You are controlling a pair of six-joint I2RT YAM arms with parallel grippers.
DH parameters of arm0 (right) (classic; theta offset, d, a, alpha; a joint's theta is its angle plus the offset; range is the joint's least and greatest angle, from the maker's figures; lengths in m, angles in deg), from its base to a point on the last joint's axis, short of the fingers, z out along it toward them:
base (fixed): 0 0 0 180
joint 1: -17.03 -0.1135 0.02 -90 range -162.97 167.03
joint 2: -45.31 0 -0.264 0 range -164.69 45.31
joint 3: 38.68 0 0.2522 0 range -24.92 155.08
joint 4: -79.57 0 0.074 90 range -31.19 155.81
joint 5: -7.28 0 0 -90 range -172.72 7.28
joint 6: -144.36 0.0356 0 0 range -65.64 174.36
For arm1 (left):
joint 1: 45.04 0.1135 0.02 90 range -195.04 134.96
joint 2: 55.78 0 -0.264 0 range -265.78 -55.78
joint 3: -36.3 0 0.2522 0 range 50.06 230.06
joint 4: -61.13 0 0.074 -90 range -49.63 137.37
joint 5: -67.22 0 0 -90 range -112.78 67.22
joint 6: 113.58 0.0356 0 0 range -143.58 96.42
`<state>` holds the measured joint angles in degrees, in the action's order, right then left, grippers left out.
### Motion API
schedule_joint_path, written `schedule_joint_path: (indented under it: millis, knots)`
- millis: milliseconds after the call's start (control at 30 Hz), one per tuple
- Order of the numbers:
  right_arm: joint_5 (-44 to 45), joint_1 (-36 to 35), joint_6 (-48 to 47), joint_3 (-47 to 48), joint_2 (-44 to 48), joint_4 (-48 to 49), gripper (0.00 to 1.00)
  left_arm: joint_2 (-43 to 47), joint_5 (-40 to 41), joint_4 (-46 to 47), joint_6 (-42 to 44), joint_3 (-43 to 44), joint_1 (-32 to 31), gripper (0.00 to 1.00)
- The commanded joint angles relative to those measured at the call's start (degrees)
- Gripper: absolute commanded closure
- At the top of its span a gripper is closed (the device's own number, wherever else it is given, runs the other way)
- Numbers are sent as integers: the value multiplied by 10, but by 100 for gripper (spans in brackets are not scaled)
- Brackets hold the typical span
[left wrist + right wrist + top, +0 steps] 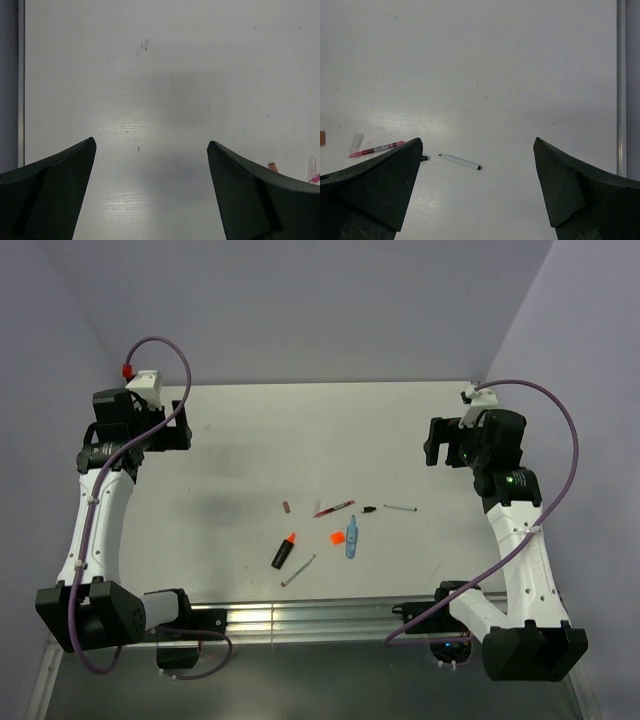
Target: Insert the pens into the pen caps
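Observation:
The pens lie loose mid-table: a stubby black marker with an orange end (pixel 284 551), a light-blue marker (pixel 351 537), a red pen (pixel 334 507), a grey pen (pixel 298 570) and a white pen (pixel 400 507). Among them lie the pen caps: orange (pixel 336 537), dark red (pixel 285 507) and black (pixel 369 509). My left gripper (pixel 185 425) hangs open at the far left, well away from them. My right gripper (pixel 432 442) is open at the far right. The right wrist view shows the white pen (pixel 460 161) and red pen (pixel 376 148) ahead of the open right gripper (pixel 477 142).
A metal rail (pixel 300 618) runs along the table's near edge between the arm bases. Purple cables loop over both arms. The left wrist view holds bare tabletop between the left gripper (pixel 151 145) fingers, with the dark red cap (pixel 272 166) at the right edge.

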<state>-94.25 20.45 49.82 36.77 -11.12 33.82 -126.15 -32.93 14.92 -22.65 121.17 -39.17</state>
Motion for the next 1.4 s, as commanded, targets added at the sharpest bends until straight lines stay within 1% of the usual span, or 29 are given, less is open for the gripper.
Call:
schedule_joint_path:
  millis: [0,167,200,267,300,367,400,467,500,567,600,633,700,833,900,1067,1100,1133,1267,1367]
  knots:
    - [-14,4,-3,15,-2,4,0,0,25,6,23,8,-13,0]
    - [-20,4,-1,13,-10,4,0,-17,58,-23,49,3,-59,0]
    - [-22,4,0,14,-12,4,0,-20,65,-28,52,-8,-88,0]
    - [-24,4,1,14,-17,4,0,-26,73,-38,59,-20,-116,1]
    - [-24,4,3,14,-18,4,0,-32,71,-47,60,-34,-145,1]
    - [-24,4,5,14,-21,5,0,-39,67,-61,56,-49,-179,0]
    - [-24,4,9,14,-24,5,0,-43,70,-65,52,-67,-217,1]
    - [-21,4,14,15,-27,6,0,-47,75,-69,35,-84,-259,0]
    - [-16,4,15,16,-30,7,0,-51,80,-69,28,-101,-300,1]
    - [3,4,22,15,-30,12,0,-62,92,-74,7,-116,-337,3]
    - [7,4,22,11,-27,15,0,-74,91,-77,0,-120,-367,5]
    - [12,4,25,7,-26,18,0,-81,91,-81,-25,-125,-380,8]
    - [19,4,28,0,-22,26,0,-102,89,-89,-38,-135,-414,13]
    - [33,4,22,-3,-21,27,0,-124,94,-87,-52,-144,-452,21]
    - [43,4,18,-3,-21,28,0,-139,73,-91,-60,-142,-463,22]
    - [45,4,14,-4,-17,28,0,-164,61,-90,-87,-128,-495,22]
    - [48,4,20,-6,-15,29,0,-171,47,-90,-94,-125,-499,22]
    - [63,4,25,-6,-14,30,0,-175,50,-88,-118,-123,-500,22]
    - [76,5,29,-3,-11,31,0,-204,90,-83,-158,-113,-522,24]
    - [58,6,21,-1,-9,30,0,-231,99,-88,-170,-91,-536,25]
